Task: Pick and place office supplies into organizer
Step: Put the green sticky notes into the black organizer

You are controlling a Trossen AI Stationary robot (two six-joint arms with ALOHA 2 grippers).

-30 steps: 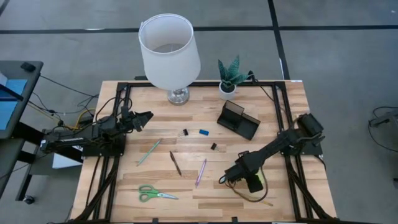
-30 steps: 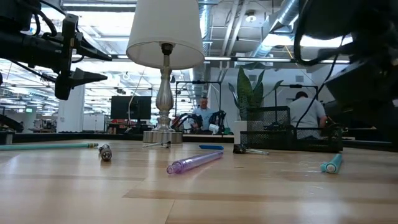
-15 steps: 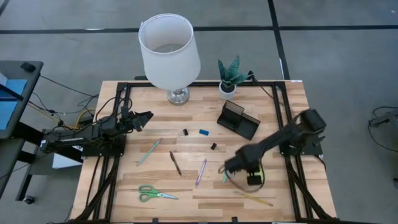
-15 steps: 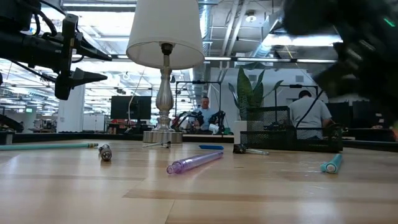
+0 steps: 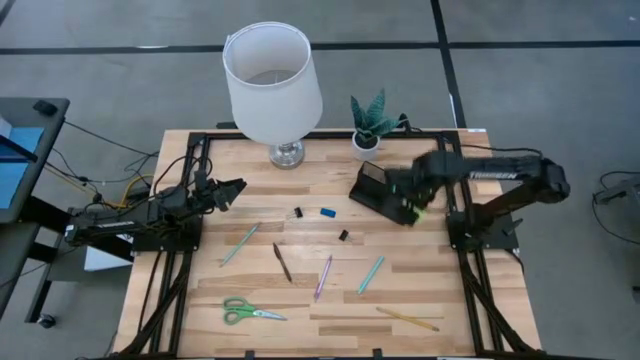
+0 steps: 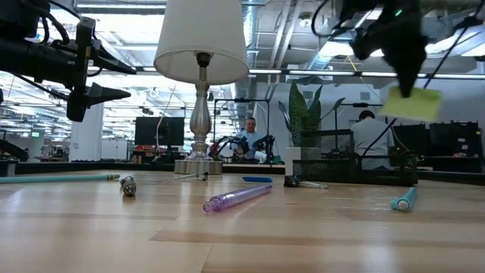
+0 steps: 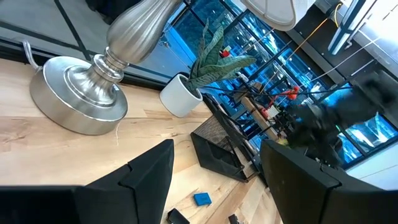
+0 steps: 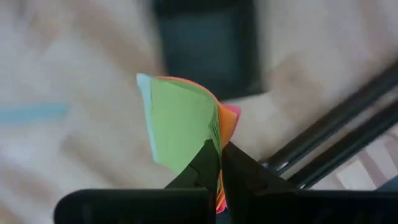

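My right gripper (image 5: 408,201) hangs over the black organizer (image 5: 381,190) at the table's far right, shut on the lime sticky-note pad (image 6: 411,103). My left gripper (image 5: 238,187) waits open and level over the table's left side. Flat on the wood lie a teal pen (image 5: 240,243), a brown pen (image 5: 283,262), a purple pen (image 5: 323,277), a second teal pen (image 5: 371,275), a yellow pencil (image 5: 408,319) and green-handled scissors (image 5: 250,312). Two black clips (image 5: 297,212) (image 5: 343,235) and a blue eraser (image 5: 327,212) lie near the middle. My right gripper pinches the sticky-note pad between its two fingers at one edge (image 8: 213,160). The fingers point down from above. The pad hangs below them, lifted clear of the table, and its green, orange and pink sheets fan apart away from the fingers.
A white-shaded lamp on a silver base (image 5: 286,154) stands at the far middle. A small potted plant (image 5: 368,128) stands behind the organizer. Black frame rails (image 5: 462,250) run along the table's left and right sides.
My right gripper has shut on the sticky-note pad near the table's near right. It has risen and swung toward the far edge to above the organizer, rolling as it went. The pad is lifted clear, and a teal pen shows where the gripper was.
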